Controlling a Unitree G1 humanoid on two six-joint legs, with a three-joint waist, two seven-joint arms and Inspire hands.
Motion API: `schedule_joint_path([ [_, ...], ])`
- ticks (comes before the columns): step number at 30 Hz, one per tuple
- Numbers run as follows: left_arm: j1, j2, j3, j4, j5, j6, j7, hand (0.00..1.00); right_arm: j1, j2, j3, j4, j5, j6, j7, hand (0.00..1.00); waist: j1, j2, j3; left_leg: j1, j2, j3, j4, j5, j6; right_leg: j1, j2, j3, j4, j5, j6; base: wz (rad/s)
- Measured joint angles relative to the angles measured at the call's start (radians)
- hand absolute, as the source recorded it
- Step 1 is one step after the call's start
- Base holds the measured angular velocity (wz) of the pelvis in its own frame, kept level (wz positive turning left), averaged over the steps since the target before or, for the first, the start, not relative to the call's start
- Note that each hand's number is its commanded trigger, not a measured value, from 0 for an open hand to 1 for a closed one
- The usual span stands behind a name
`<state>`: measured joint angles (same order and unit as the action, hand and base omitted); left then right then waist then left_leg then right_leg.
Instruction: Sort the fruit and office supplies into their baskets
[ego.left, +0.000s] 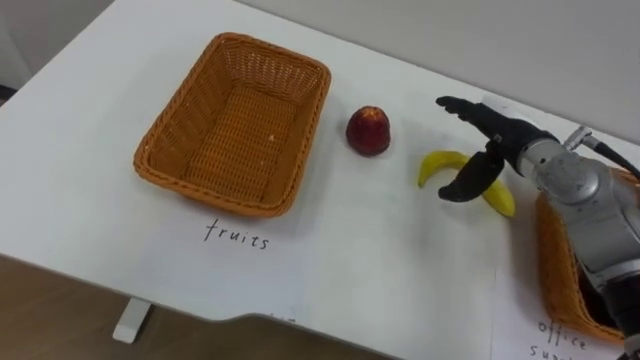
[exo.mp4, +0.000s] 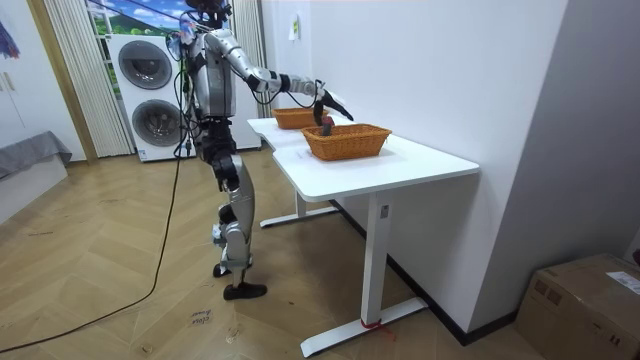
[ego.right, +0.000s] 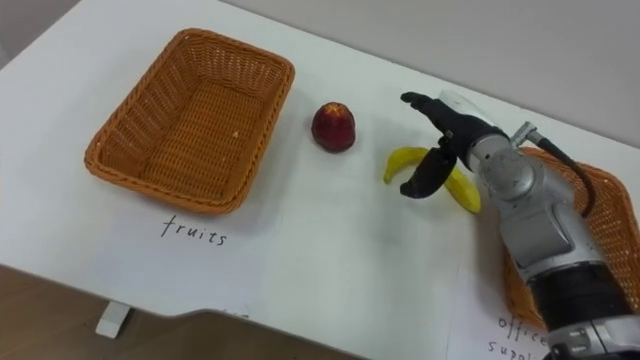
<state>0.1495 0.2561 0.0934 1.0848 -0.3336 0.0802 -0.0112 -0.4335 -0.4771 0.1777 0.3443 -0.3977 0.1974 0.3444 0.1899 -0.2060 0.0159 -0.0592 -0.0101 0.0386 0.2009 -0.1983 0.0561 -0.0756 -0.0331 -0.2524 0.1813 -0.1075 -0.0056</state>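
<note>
1. The right robot hand hangs over the counter with its fingers stretched straight out and close together. The thumb curves downward, and the hand is clamped on nothing.
2. The banana lies directly under that robot hand. The thumb crosses in front of its middle, so one yellow end shows on each side of it. Whether the thumb touches the banana cannot be told.
3. The apple, red, stands on the bare counter just to the left of the banana. It is apart from the banana and from the robot hand.
4. Left of the apple is the fruit basket, a wicker rectangle with nothing in it. The apple sits near its right wall without touching it. A handwritten label lies on the counter in front of the basket.
5. On the right, a second wicker basket sits partly hidden behind the forearm, and what it holds cannot be made out. A handwritten label lies in front of it too.
6. In the room view the robot stands upright on the wooden floor beside the counter, with its right arm reaching out over the counter.
7. Behind the robot, two stacked washing machines stand by the far wall.
8. A cardboard box sits on the floor at the room view's right.
</note>
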Motion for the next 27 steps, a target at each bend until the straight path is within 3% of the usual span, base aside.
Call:
schedule_joint_path([
  [22,-0.006,0.0,0.002,0.011,0.0,0.001,0.012,0.0,-0.036,-0.005,0.001,0.098,-0.123,-0.004,-0.011,0.0,0.005,0.013,-0.0082,-0.006,-0.001,-0.01,0.002,0.0,0.0,0.002,-0.004,-0.023,0.002,0.0,0.0,0.01],
  [27,-0.002,0.001,-0.001,0.027,-0.006,0.002,0.034,0.0,-0.067,-0.026,0.069,0.213,-0.124,-0.003,-0.055,0.0,0.015,0.004,-0.0092,-0.007,-0.001,-0.014,0.004,0.001,0.0,0.005,-0.005,-0.026,0.003,0.0,0.0,0.03],
])
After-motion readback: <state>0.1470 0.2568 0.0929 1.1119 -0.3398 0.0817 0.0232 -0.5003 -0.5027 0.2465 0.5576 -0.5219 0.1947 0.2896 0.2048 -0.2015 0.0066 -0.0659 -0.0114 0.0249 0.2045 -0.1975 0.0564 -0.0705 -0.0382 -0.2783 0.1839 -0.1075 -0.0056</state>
